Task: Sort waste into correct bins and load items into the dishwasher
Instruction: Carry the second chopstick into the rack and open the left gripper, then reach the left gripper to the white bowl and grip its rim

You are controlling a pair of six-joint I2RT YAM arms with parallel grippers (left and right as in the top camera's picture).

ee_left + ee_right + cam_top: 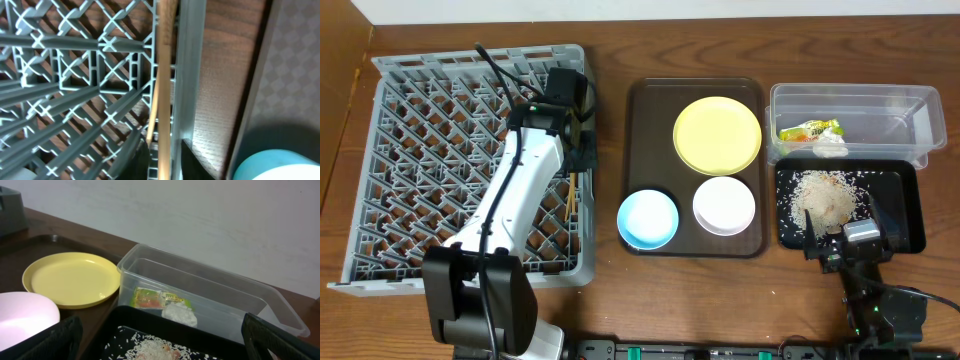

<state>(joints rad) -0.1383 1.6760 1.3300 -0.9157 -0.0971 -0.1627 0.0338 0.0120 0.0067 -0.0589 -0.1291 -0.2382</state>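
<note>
The left gripper (164,169) is slightly open around the 2 chopsticks (163,75), which are lying along the right wall of the dish rack (410,160). The right gripper (160,347) is hanging wide and empty over the near end of the black tray (905,215) holding the rice scraps (825,195). Just beyond it on the desk (610,40), the clear tub (910,110) is holding the wrapper (808,130) and white paper (831,146).
</note>
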